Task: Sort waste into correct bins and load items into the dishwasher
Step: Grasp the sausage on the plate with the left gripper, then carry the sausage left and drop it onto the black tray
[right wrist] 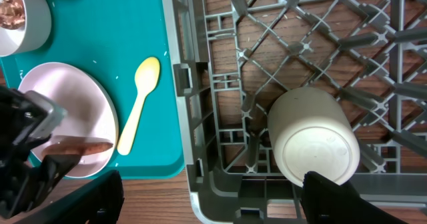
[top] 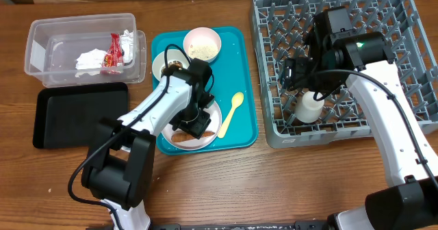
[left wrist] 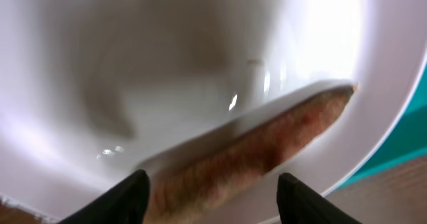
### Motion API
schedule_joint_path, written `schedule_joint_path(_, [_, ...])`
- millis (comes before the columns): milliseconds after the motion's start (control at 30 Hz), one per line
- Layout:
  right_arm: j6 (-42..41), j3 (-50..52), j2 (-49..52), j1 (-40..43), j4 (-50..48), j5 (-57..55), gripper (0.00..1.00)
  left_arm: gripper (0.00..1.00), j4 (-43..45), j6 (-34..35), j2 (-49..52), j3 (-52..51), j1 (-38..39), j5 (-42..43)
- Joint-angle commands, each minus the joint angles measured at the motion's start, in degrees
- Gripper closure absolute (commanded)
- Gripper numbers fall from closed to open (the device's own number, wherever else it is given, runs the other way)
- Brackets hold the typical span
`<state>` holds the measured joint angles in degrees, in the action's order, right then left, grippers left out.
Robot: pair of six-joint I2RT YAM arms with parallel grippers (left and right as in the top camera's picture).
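Note:
My left gripper (top: 196, 123) (left wrist: 210, 199) is open, low over the round white plate (top: 213, 113) (left wrist: 167, 64) on the teal tray, its fingers either side of the orange-red sausage stick (left wrist: 267, 141) (right wrist: 81, 146). My right gripper (top: 295, 76) (right wrist: 213, 201) is open and empty above the front left of the grey dish rack (top: 404, 66) (right wrist: 200, 117). A small white cup (top: 309, 107) (right wrist: 313, 144) stands upside down in the rack. The pale yellow spoon (top: 231, 113) (right wrist: 139, 103) lies beside the plate. One bowl holds rice (top: 202, 44); another holds the brown lump (top: 168, 66) (right wrist: 17, 17).
The clear tub (top: 41, 42) at the back left holds the crumpled napkin (top: 90, 59) and red wrapper (top: 113, 52). The black tray (top: 68, 117) lies in front of it. The teal tray (top: 243, 66) sits between the bins and the rack.

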<state>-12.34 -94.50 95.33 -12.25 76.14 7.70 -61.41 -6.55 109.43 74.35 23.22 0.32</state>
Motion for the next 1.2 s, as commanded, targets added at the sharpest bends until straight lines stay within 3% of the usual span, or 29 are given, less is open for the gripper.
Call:
schedule_joint_path(0, [0.4, -1.4, -0.9, 0.0, 0.0, 0.5, 0.12, 0.42, 2.6, -3.8, -0.2, -3.6, 0.2, 1.9])
schedule_joint_path(167, [0.4, -1.4, -0.9, 0.0, 0.0, 0.5, 0.12, 0.49, 5.6, -3.8, -0.1, -7.8, 0.2, 1.5])
schedule_joint_path(367, [0.4, -1.4, -0.9, 0.0, 0.0, 0.5, 0.12, 0.95, 8.5, -3.5, -0.2, -8.9, 0.0, 0.5])
schedule_joint_path(533, [0.4, -1.4, -0.9, 0.0, 0.0, 0.5, 0.12, 0.96, 7.6, -1.3, -0.2, -5.7, 0.0, 0.8])
schedule_joint_path(767, [0.4, -1.4, -0.9, 0.0, 0.0, 0.5, 0.12, 0.96, -9.8, 8.0, -2.0, 15.8, -0.6, 0.1])
schedule_joint_path(833, [0.4, -1.4, -0.9, 0.0, 0.1, 0.5, 0.12, 0.96, -14.0, 13.4, -4.1, 22.3, -2.5, -4.1])
schedule_joint_path(933, [0.4, -1.4, -0.9, 0.0, 0.0, 0.5, 0.12, 0.96, -15.3, 21.1, -9.1, 23.7, -8.7, -9.0])
schedule_joint_path(1167, [0.4, -1.4, -0.9, 0.0, -0.4, 0.5, 0.12, 0.96, -16.4, 33.4, -11.1, 18.3, -26.4, -9.9])
